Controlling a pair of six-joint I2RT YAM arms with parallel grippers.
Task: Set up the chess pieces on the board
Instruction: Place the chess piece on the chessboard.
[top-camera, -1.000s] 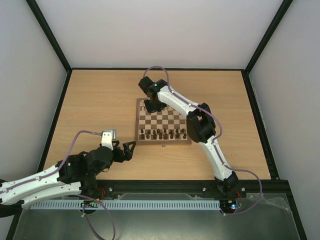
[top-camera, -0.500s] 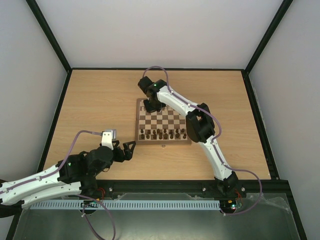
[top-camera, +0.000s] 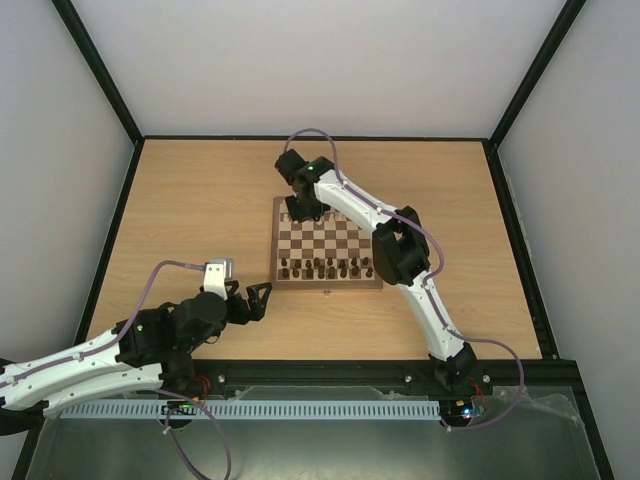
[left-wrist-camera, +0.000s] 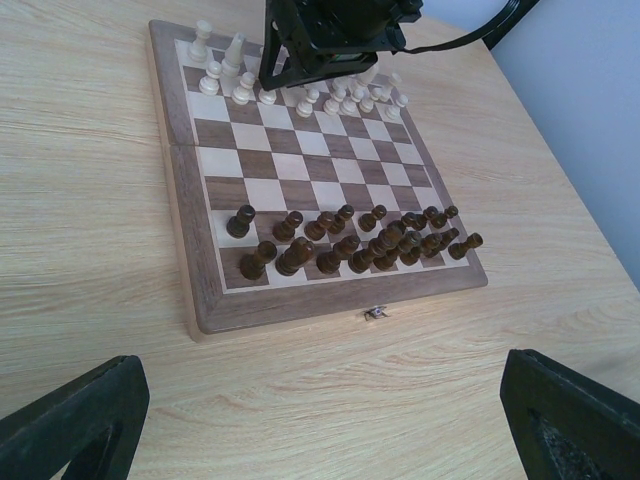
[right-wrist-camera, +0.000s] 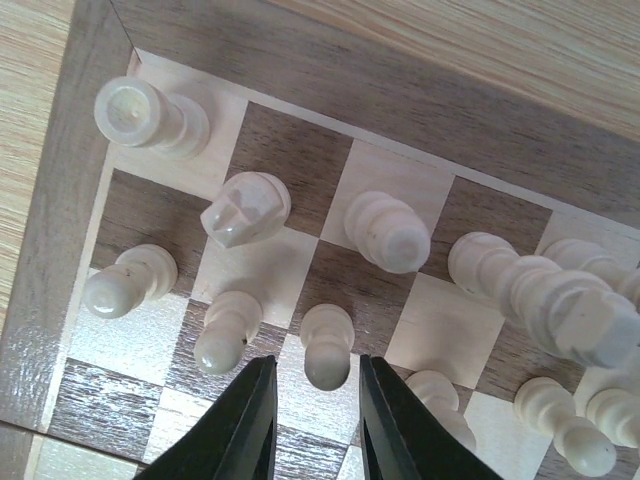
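Observation:
The board (top-camera: 328, 284) lies mid-table, clasp on its near edge. Cream chess pieces (left-wrist-camera: 300, 95) stand in its two far rows. My right gripper (top-camera: 303, 207) hangs over the board's far left corner, hiding some of them. In the right wrist view it (right-wrist-camera: 316, 372) is open, its fingers (right-wrist-camera: 250, 420) on either side of a cream pawn (right-wrist-camera: 328, 345) without touching it. That pawn stands upright by another pawn (right-wrist-camera: 225, 330), a knight (right-wrist-camera: 245, 208) and a rook (right-wrist-camera: 140, 115). My left gripper (top-camera: 258, 298) is open and empty over bare table, short of the board's near left corner.
Dark brown pieces (left-wrist-camera: 350, 240) fill the board's two near rows. The metal clasp (left-wrist-camera: 376, 313) sticks out of the near border. Black frame rails edge the wooden table (top-camera: 190, 200). My right arm stretches across the board's right side.
My right gripper has shifted slightly toward the board's far edge. The left arm has not moved.

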